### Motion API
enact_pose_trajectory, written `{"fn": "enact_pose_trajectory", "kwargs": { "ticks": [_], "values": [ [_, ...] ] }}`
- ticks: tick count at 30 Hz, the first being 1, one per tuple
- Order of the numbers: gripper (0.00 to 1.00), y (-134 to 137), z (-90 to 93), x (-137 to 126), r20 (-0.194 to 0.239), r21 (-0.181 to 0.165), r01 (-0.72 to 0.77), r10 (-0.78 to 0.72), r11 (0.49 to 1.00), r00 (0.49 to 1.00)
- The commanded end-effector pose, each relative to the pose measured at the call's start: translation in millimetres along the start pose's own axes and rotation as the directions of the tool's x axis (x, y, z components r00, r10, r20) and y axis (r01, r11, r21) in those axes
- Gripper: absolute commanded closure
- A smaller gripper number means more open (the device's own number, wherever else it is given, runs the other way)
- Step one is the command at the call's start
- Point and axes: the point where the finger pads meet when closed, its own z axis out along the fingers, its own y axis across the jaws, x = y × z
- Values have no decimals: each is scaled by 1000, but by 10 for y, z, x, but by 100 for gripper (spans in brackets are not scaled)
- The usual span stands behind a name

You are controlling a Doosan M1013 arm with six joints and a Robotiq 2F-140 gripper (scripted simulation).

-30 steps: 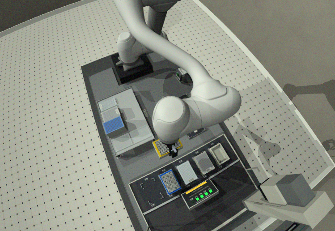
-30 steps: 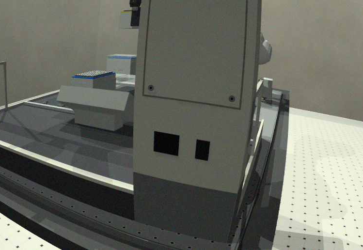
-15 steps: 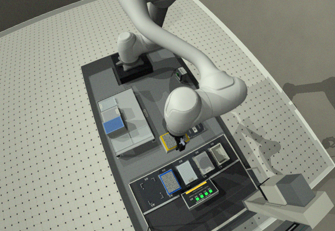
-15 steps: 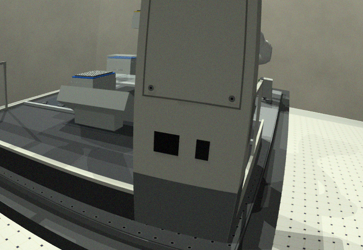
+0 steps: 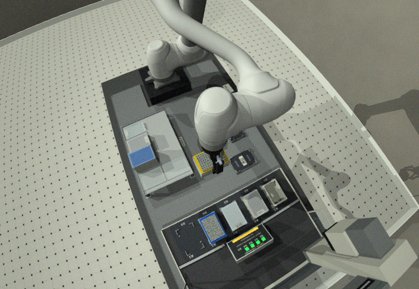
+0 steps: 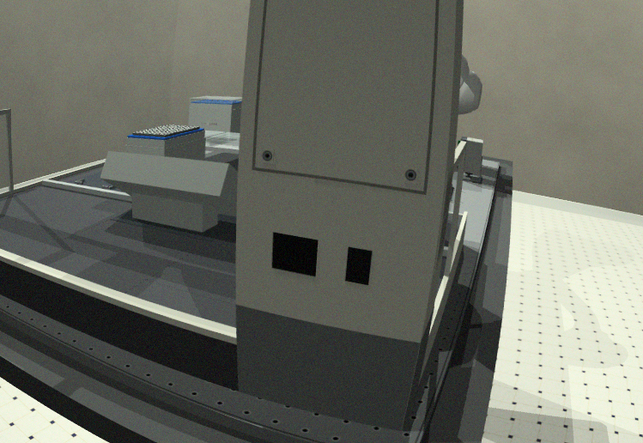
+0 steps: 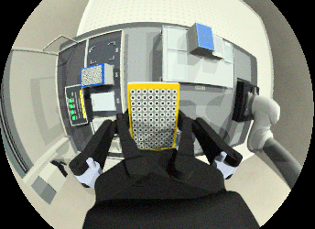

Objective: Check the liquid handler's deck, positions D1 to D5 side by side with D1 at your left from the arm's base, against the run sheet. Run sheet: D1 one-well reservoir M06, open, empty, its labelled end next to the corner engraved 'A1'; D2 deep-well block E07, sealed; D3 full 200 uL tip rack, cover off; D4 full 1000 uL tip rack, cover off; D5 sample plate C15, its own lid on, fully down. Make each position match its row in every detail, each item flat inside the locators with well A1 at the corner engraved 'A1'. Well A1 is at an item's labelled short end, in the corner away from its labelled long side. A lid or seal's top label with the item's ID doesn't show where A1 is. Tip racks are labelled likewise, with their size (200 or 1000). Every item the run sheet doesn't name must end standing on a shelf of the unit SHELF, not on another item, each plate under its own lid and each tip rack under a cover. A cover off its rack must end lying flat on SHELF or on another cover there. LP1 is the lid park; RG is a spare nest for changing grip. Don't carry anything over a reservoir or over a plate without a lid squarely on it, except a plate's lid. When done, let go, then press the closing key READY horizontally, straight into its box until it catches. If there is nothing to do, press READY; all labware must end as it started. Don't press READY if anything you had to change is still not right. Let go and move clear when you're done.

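Observation:
My gripper (image 5: 217, 163) is shut on a yellow-rimmed tip rack (image 5: 209, 161) with its cover off, and holds it above the bench between the shelf unit and a black nest (image 5: 243, 162). In the wrist view the rack (image 7: 154, 114) fills the space between the fingers. On the deck, the left position (image 5: 187, 238) is an empty frame. Beside it stand a blue-rimmed tip rack (image 5: 212, 227), a white lidded plate (image 5: 232, 215), a sealed block (image 5: 254, 203) and an open reservoir (image 5: 273, 192). The arm is hidden in the exterior view.
The shelf unit (image 5: 159, 153) at the left carries a blue-covered rack (image 5: 141, 157) and two pale items (image 5: 135, 136). A second small nest (image 5: 237, 136) lies behind the black one. A panel with green lights (image 5: 249, 242) stands before the deck. A grey column (image 6: 342, 209) blocks the exterior view.

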Motion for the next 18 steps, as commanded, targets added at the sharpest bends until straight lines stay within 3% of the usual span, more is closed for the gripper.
{"fn": "enact_pose_trajectory", "kwargs": {
  "ticks": [1,18],
  "values": [
    [90,124,-16,-3,0,2,0,0,1000,1000],
    [90,873,-14,-12,0,2,0,0,1000,1000]
  ]
}}
